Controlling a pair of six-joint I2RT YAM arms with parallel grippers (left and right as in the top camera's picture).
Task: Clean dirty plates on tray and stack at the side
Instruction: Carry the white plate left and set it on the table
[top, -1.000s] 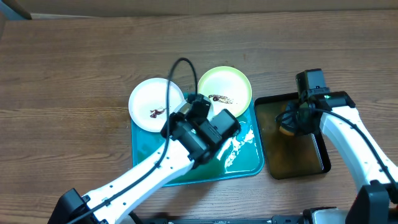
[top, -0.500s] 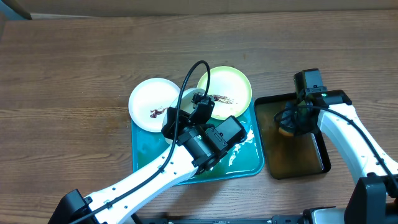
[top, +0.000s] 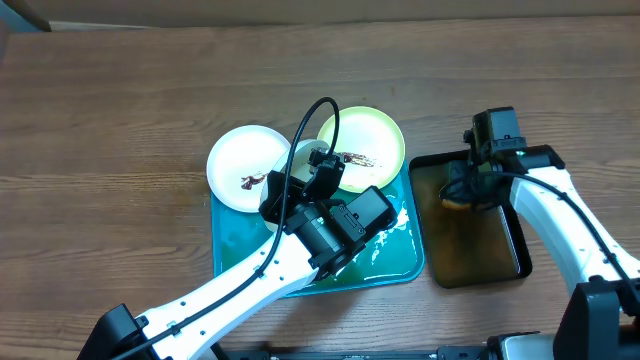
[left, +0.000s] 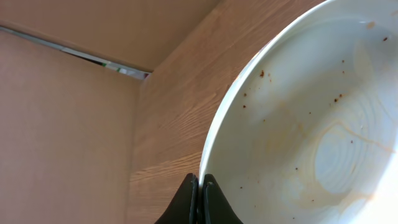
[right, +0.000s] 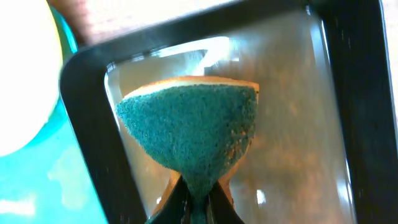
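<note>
The left gripper (left: 200, 186) is pinched shut on the thin rim of a white plate (left: 311, 124), held at the far edge of the teal tray (top: 232, 235) between the other white plate (top: 245, 165) and the green plate (top: 365, 135). The plate looks stiff, light and probably slick with water, so the rim is the place to hold it. The right gripper (right: 198, 194) is clamped on a soft teal sponge (right: 186, 124) over the black tray (right: 357, 93).

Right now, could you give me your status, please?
Left gripper shut on rim of held plate. Right gripper shut on sponge, at black tray. Second white plate and green plate smeared. Nothing blocking.
</note>
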